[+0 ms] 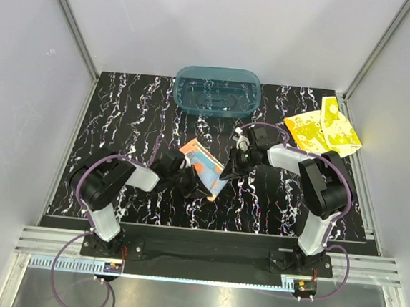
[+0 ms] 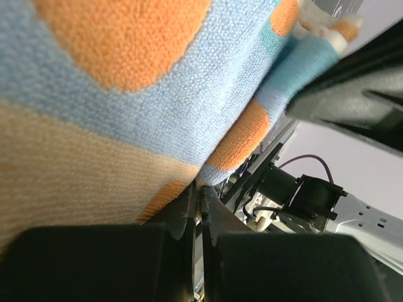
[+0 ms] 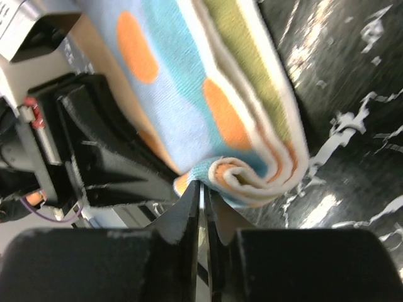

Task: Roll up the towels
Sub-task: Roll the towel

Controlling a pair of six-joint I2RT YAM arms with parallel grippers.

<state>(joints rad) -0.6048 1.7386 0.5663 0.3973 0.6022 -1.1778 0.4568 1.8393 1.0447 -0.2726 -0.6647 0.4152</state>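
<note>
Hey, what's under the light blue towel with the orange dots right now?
Beneath the light blue towel with orange dots, pinched by the left hand and right hand, black white-veined tabletop shows at its edge. The patch directly below the cloth is covered.

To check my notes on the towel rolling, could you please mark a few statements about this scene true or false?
1. Both claws grip the dotted towel. True: the left claw and the right claw are each closed on an edge of it.
2. The yellow towel lies in the tub. False: it lies on the table at the right rear, apart from the tub.
3. The tub stands at the table's rear edge. True.
4. The yellow towel is rolled. False: it lies loosely spread.
5. The right claw is wide open. False: it is closed on the dotted towel.
</note>
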